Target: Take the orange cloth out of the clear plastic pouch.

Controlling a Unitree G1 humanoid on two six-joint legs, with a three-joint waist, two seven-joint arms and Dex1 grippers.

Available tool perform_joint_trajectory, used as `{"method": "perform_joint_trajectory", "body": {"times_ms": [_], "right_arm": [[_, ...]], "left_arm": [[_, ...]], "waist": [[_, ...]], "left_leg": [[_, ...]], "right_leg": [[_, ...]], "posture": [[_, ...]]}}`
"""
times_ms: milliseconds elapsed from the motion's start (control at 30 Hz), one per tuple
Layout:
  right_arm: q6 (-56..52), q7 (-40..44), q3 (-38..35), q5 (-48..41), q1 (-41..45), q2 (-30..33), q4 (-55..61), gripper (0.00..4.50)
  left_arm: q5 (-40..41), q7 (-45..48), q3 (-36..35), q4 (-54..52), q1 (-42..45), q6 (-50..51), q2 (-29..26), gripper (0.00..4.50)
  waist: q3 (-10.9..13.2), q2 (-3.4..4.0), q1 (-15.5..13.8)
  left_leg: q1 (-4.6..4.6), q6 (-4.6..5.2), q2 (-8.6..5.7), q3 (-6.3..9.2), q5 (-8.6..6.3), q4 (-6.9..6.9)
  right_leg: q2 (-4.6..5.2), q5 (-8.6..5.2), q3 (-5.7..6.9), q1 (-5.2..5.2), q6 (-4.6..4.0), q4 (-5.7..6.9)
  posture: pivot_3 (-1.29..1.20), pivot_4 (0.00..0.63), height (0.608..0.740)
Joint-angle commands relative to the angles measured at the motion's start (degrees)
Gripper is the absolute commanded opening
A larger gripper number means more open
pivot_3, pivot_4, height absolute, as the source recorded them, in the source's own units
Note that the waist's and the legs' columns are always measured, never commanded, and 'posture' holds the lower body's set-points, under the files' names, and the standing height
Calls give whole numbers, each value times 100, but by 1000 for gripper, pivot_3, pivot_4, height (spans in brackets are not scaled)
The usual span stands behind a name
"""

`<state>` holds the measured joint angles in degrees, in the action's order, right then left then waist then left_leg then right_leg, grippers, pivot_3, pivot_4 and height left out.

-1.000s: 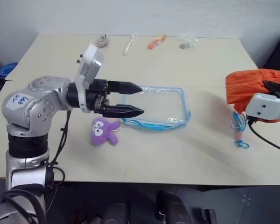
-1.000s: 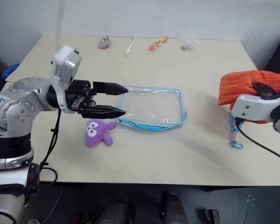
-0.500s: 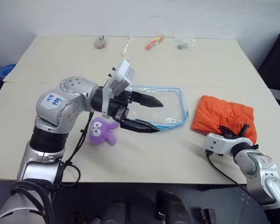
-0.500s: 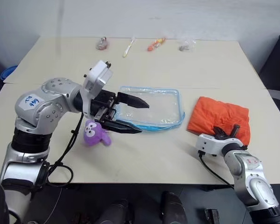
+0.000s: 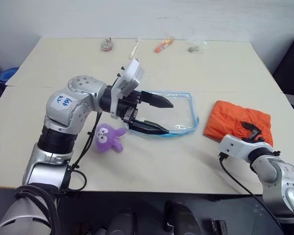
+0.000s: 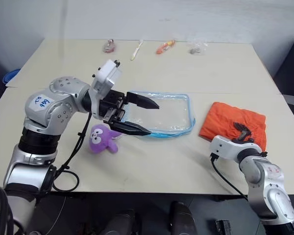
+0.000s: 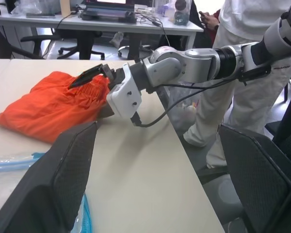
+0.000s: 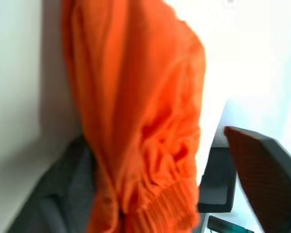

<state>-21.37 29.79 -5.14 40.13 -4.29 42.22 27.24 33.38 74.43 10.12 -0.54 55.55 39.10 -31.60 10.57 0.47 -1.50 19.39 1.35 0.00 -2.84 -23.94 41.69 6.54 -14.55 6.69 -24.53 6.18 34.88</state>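
Observation:
The orange cloth (image 5: 235, 119) lies crumpled on the table, to the right of the clear plastic pouch (image 5: 184, 110) and outside it. My right gripper (image 5: 250, 129) rests at the cloth's near edge. In the right wrist view its fingers (image 8: 264, 177) stand wide apart, open, with a cloth (image 8: 145, 126) fold between them. The pouch, with light-blue trim, lies flat at the table's middle. My left gripper (image 5: 169, 118) hovers open over the pouch's left end, one finger above the other, holding nothing.
A purple plush toy (image 5: 109, 137) lies left of the pouch, under my left arm. Several small items (image 5: 162, 44) line the table's far edge. A person in white (image 7: 242, 58) stands beyond the table's right side, near desks and chairs.
My right arm came down from a raised spot at the right and laid the orange cloth on the table, and its fingers have spread. The left gripper edged further over the pouch.

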Motion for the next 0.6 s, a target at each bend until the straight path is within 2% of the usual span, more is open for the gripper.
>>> {"method": "perform_joint_trajectory", "body": {"times_ms": [33,167,267,333,467,600], "right_arm": [[-795,954,-637,-362,-237,42,1148,4421],[-2641,2310,-1575,-1349,-455,-200,2361,4421],[-4671,3506,-3062,-2458,27,-248,3036,4421],[-5676,4361,-4191,-3063,13,-18,3122,4421],[-5881,4610,-5546,-3472,-420,383,2580,4421],[-6144,4884,-6166,-4177,-570,463,2328,4421]], "left_arm": [[-124,182,-50,151,114,-263,-60,4200],[-202,465,-107,391,139,-496,-169,4200],[-264,699,-157,713,256,-664,-230,4200],[-336,789,-175,961,374,-767,-255,4200],[-482,1021,-208,1415,544,-1026,-358,4200],[-619,1160,-253,1858,756,-1157,-424,4200]], "waist": [[0,0,3],[0,0,3],[1,1,6],[1,2,-13],[2,1,-42],[2,0,-13]], "left_leg": [[-1,0,0,0,0,0],[-1,1,1,-1,0,0],[-3,3,0,12,-1,1],[-3,6,-2,17,-3,4],[1,14,-6,30,-7,-6],[-9,22,-15,9,-10,-7]], "right_leg": [[-1,0,0,1,0,0],[-3,0,3,2,0,-1],[-2,0,0,2,0,2],[-1,1,-1,3,1,4],[-1,-1,8,5,-2,-4],[5,1,-15,6,1,0]], "posture": [[0,150,740],[0,150,740],[0,150,740],[0,150,740],[0,150,740],[0,150,740]]}}
